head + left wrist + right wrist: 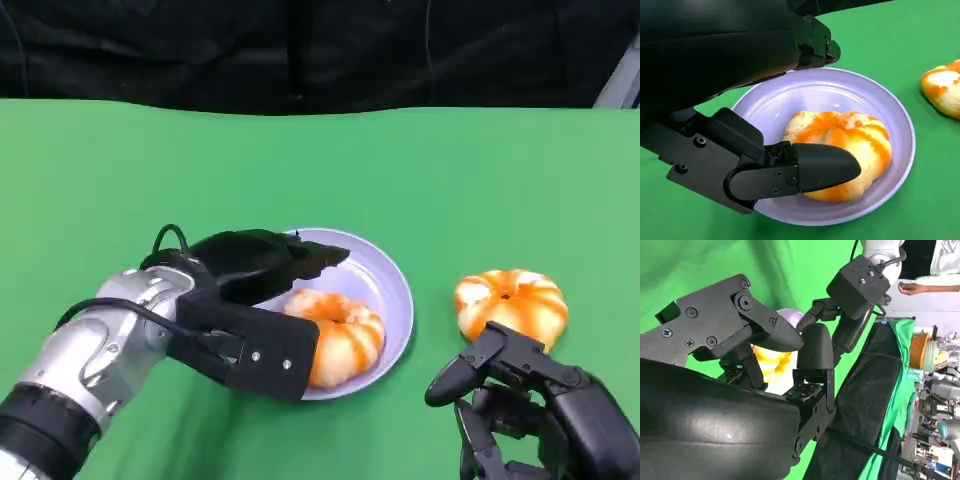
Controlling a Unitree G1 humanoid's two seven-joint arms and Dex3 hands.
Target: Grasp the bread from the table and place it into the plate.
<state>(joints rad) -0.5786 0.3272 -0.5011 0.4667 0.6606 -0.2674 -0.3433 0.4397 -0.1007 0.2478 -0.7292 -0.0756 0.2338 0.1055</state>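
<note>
Hovering with fingers spread, the left robot hand (pixel 262 262) is straddling the bread (pixel 340 335) lying in the plate (pixel 392 282) — seemingly releasing it — while the right robot hand (pixel 520 400) is waiting closed near a second bread (pixel 511 303) on the surface (pixel 300 170).

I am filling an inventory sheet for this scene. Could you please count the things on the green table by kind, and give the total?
Breads: 2, one in the plate and one on the table
Plates: 1, lavender
Robot hands: 2, the left hand over the plate and the right hand near the table bread
Total: 5
</note>
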